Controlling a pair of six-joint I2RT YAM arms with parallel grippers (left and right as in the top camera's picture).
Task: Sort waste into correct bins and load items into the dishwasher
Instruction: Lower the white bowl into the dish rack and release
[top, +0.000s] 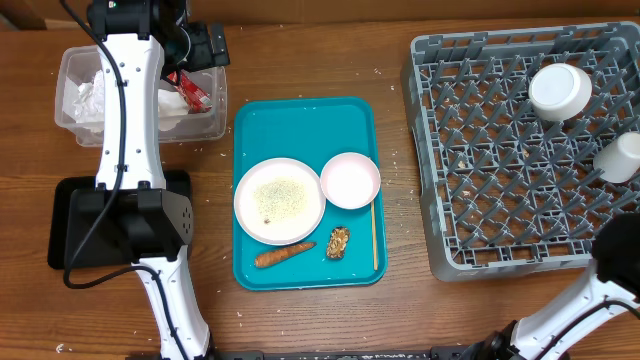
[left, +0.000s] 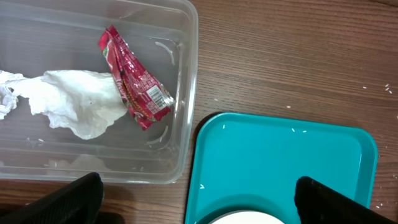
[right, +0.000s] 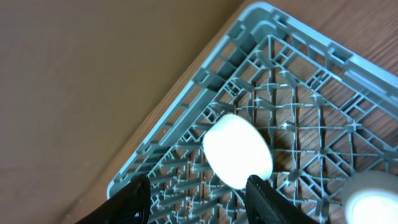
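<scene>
My left gripper (left: 202, 200) is open and empty, hovering over the gap between the clear tub (left: 186, 93) and the teal tray (left: 280, 162). In the overhead view it (top: 205, 45) is at the tub's (top: 75, 70) far right corner. The tub holds white napkins (left: 74, 102) and the red-and-white wrapper (left: 134, 78). The teal tray (top: 300, 120) carries a white plate (top: 280, 200) with rice grains, a small white bowl (top: 350, 180), a carrot piece (top: 285, 255), a brown lump (top: 338, 242) and chopsticks (top: 375, 235). My right gripper (right: 199, 199) is open and empty above the grey rack (right: 186, 137), near a white cup (right: 239, 149).
The grey rack (top: 500, 200) fills the right side and holds two white pieces (top: 560, 90) (top: 620, 155). The black tray (top: 65, 220) lies front left, mostly hidden by my left arm. My right arm (top: 620, 255) shows at the right edge. Rice grains dot the wooden table.
</scene>
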